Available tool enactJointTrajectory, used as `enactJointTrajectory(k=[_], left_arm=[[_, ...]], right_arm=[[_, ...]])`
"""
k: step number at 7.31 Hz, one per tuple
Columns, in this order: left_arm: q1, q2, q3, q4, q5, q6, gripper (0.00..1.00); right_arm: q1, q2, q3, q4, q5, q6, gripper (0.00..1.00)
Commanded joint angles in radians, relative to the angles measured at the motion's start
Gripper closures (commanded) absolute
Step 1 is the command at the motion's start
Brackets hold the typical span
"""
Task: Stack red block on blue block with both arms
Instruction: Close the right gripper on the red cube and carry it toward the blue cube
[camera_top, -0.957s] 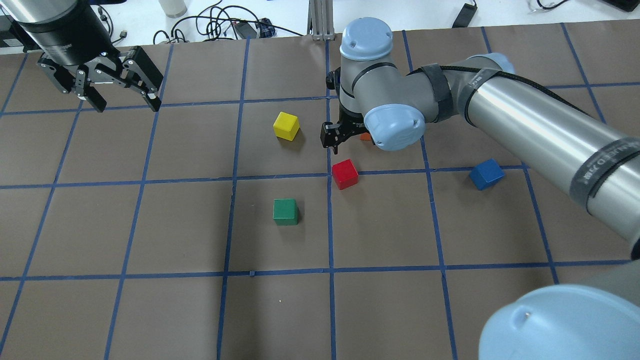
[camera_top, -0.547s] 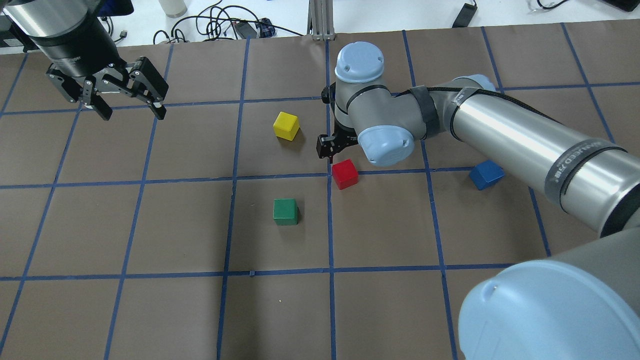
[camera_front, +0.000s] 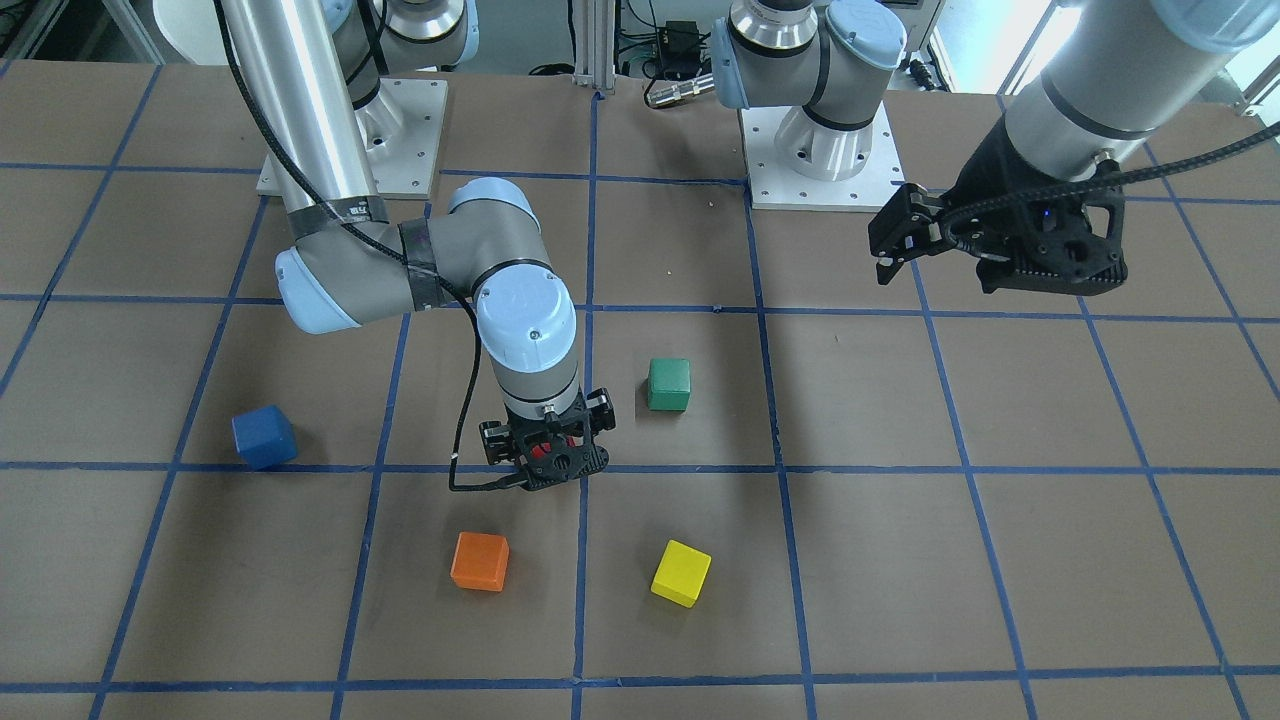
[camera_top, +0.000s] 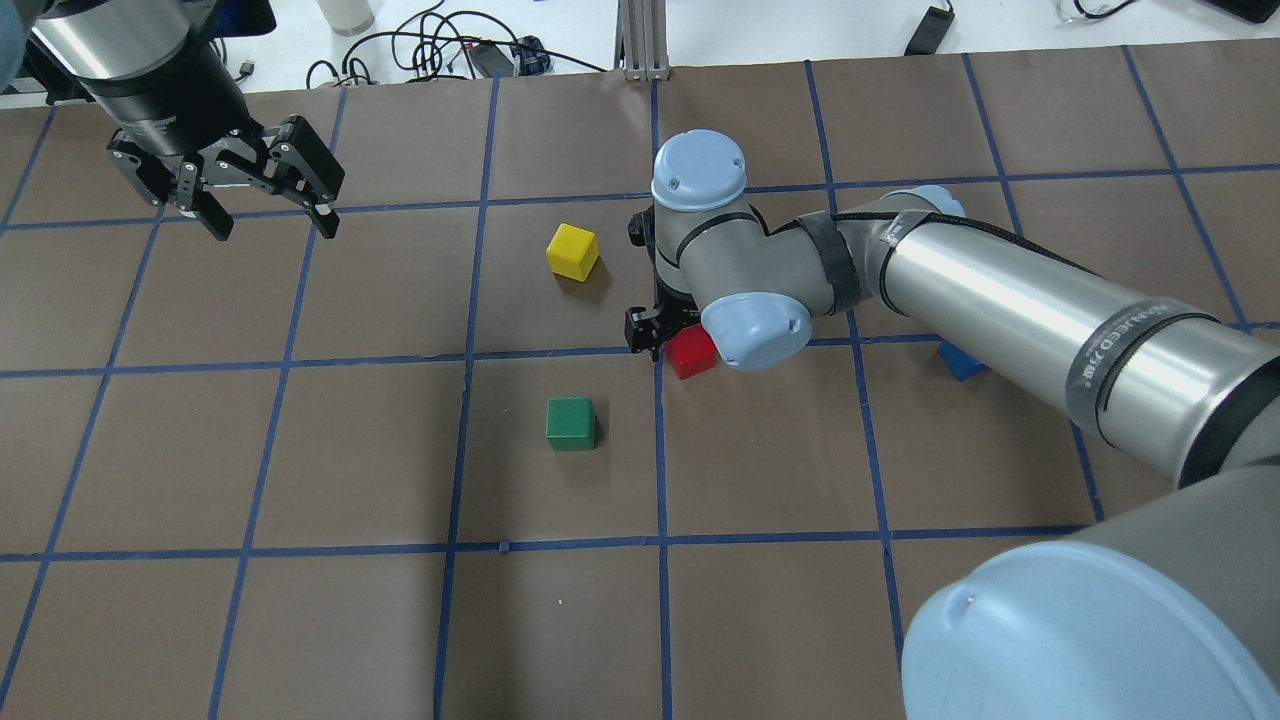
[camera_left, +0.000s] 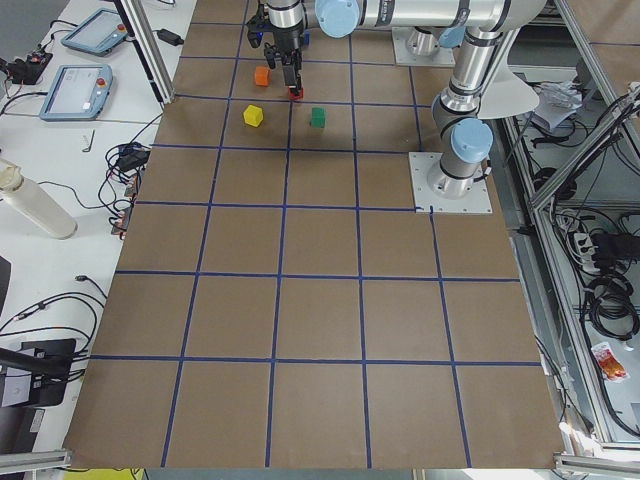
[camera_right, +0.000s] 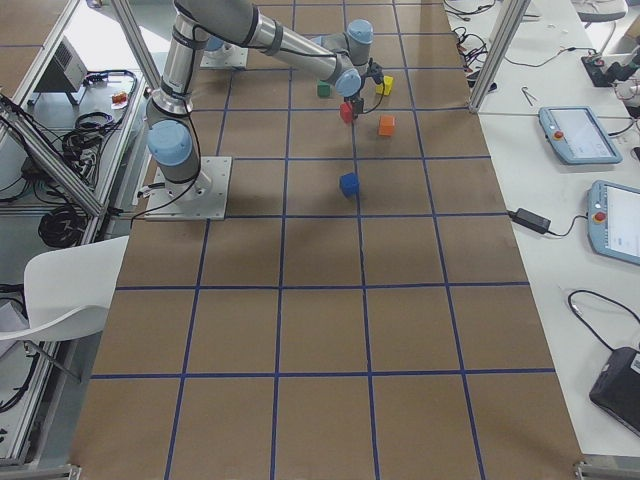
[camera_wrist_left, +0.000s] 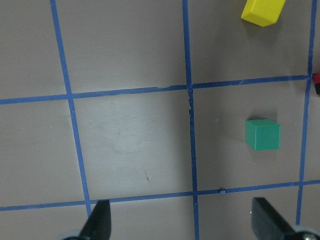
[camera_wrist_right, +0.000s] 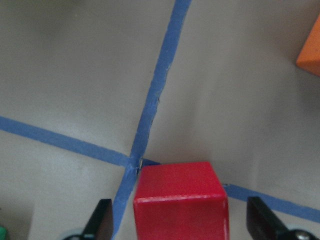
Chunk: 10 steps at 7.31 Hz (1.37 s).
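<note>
The red block (camera_top: 688, 353) sits on a blue tape crossing near the table's middle, partly under my right wrist. My right gripper (camera_front: 545, 460) is open and low over it. In the right wrist view the red block (camera_wrist_right: 180, 200) lies between the two fingertips (camera_wrist_right: 102, 217), with a gap on each side. The blue block (camera_front: 264, 437) rests alone on the table on my right side; in the overhead view only a sliver (camera_top: 960, 362) shows behind the right arm. My left gripper (camera_top: 275, 225) is open and empty, held high at the far left.
A green block (camera_top: 571, 423) lies just left of the red one on the near side. A yellow block (camera_top: 573, 251) lies farther out. An orange block (camera_front: 480, 561) lies beyond the red block and is hidden in the overhead view. Cables lie past the far edge.
My right gripper has moved toward the near side and down, from beyond the red block to straddling it. My left gripper has come down slightly. The blocks have not moved.
</note>
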<state>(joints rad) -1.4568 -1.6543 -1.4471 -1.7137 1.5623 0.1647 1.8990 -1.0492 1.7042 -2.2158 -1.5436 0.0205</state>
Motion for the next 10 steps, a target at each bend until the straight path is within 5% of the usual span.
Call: enactJointTrajectory(k=[1, 3, 5, 8, 10], left_arm=[[-0.001, -0.009, -0.001, 0.000, 0.002, -0.017, 0.00], [-0.002, -0.009, -0.002, 0.002, 0.001, -0.017, 0.00], [-0.002, -0.010, -0.001, 0.002, 0.001, -0.019, 0.00], [-0.005, -0.002, -0.007, 0.003, -0.002, -0.017, 0.00], [-0.010, -0.009, -0.007, 0.003, -0.005, -0.019, 0.00]], right_arm=[[0.000, -0.003, 0.002, 0.011, -0.003, -0.023, 0.51], [-0.006, -0.023, -0.002, 0.011, -0.045, -0.043, 0.96], [-0.043, -0.102, -0.027, 0.135, -0.049, -0.040, 1.00], [-0.306, -0.283, -0.029, 0.342, -0.064, -0.040, 1.00], [-0.430, -0.301, -0.025, 0.349, -0.082, -0.086, 1.00]])
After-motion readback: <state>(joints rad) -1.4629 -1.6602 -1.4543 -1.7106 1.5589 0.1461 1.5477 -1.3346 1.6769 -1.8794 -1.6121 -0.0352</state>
